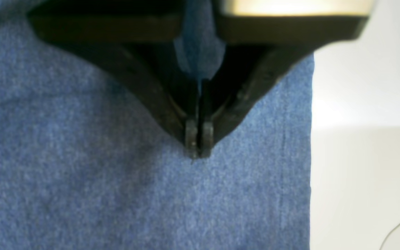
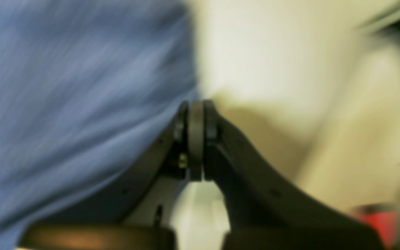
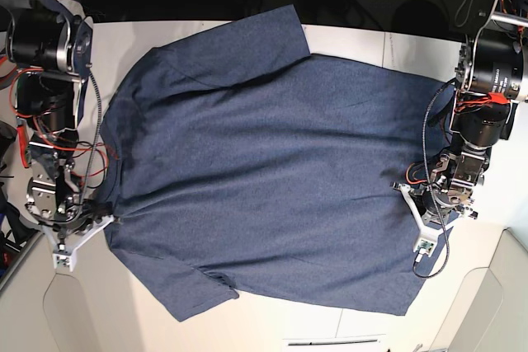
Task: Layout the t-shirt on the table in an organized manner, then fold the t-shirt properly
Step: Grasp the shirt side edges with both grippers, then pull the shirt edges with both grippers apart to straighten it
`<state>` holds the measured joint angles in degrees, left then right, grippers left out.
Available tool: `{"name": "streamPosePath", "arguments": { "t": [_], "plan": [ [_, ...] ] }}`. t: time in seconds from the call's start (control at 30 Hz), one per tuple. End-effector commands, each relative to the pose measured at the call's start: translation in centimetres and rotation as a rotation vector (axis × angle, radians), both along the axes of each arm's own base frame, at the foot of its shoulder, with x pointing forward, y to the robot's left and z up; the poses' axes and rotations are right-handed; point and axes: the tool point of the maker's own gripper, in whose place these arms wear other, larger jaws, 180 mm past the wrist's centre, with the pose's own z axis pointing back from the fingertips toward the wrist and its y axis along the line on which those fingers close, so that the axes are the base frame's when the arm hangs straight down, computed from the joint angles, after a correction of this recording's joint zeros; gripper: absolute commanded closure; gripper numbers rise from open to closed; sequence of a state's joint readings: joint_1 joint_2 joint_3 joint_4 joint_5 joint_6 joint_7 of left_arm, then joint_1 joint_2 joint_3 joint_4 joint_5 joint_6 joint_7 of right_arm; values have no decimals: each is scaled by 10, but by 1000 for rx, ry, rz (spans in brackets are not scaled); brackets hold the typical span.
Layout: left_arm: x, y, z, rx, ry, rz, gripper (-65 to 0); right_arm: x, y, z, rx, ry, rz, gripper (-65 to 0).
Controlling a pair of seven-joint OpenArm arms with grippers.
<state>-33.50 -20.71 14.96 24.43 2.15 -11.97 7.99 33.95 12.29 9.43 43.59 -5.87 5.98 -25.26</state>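
While my left hand (image 1: 198, 146) pinches the hem of the heathered navy-blue cotton t-shirt (image 3: 272, 162) and my right hand (image 2: 196, 111) sits closed at its collar, the garment lies flat on the white surface (image 3: 363, 43), long axis running between them.

I see the t-shirt (image 3: 272, 162) spread flat across the table (image 3: 355, 39), sleeves toward the base view's left. My right claw (image 3: 107, 218) sits at its left edge, my left claw (image 3: 396, 187) at its right edge.
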Motion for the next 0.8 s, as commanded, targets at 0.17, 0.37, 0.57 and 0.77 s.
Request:
{"name": "streamPosePath", "arguments": {
  "t": [0.17, 0.37, 0.57, 0.77],
  "plan": [
    [1, 30, 11, 61, -9, 46, 0, 12, -55, 41, -42, -78, -72, 0],
    [2, 28, 11, 53, -17, 42, 0, 0, 12, 28, 300, -63, 119, 0],
    [-6, 27, 3, 50, -2, 41, 0, -43, 102, 27, 455, -79, 309, 0],
    [6, 25, 18, 42, -109, 10, 0, -90, 135, 39, 436, -115, 384, 0]
  ]
}}
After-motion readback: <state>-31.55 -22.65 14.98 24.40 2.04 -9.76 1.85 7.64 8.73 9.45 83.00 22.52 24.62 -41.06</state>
